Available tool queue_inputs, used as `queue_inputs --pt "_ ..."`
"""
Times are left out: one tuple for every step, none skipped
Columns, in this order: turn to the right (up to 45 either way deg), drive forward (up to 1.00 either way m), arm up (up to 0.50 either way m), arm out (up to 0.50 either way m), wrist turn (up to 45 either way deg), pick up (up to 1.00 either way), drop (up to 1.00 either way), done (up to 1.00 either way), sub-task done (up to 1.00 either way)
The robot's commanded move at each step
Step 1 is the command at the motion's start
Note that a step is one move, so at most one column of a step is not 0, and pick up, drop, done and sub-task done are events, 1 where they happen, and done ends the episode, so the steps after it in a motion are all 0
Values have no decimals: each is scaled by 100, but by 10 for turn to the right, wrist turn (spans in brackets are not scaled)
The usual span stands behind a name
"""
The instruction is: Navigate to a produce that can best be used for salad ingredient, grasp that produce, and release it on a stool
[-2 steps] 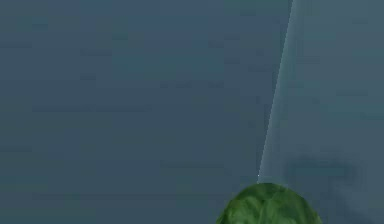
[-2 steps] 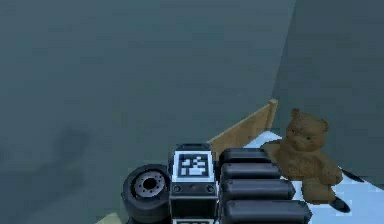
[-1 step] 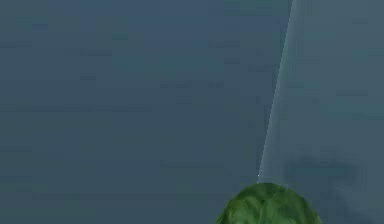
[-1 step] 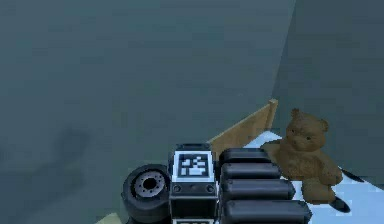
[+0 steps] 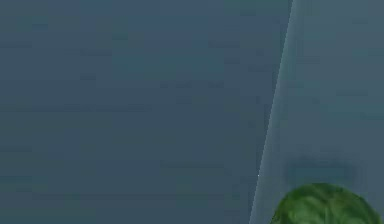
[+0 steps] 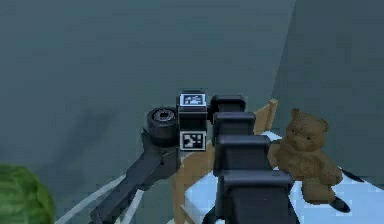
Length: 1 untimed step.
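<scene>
The green round thing (image 5: 316, 206), streaked with darker green, sits at the bottom edge of the forward view, toward its right. You find it again in the bottom left corner of the arm side view (image 6: 20, 197). Both pictures cut it at the edge, so you cannot tell on what it rests. To its right in the arm side view the gripper (image 6: 105, 205) reaches down and to the left. Its dark round body is just left of the two white marked squares (image 6: 192, 140), and its thin pale fingers (image 6: 118, 195) run toward the bottom edge, near the green thing; whether they touch it cannot be told. You cannot tell if the gripper is grasping something, because its far end is hard to make out. The arm (image 6: 245, 165), a dark square bar, rises from the bottom edge. Behind it lies a pale blue surface (image 6: 200, 200) with a light wooden frame (image 6: 270, 114), and a brown teddy bear (image 6: 300, 145) sits on it, just right of the arm. Blue-grey walls (image 5: 130, 100) stand behind everything, and they meet in a corner in the forward view's right part.
</scene>
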Motion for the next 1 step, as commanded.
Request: queue_inputs --pt "0 0 0 0 390 0 0 0 0"
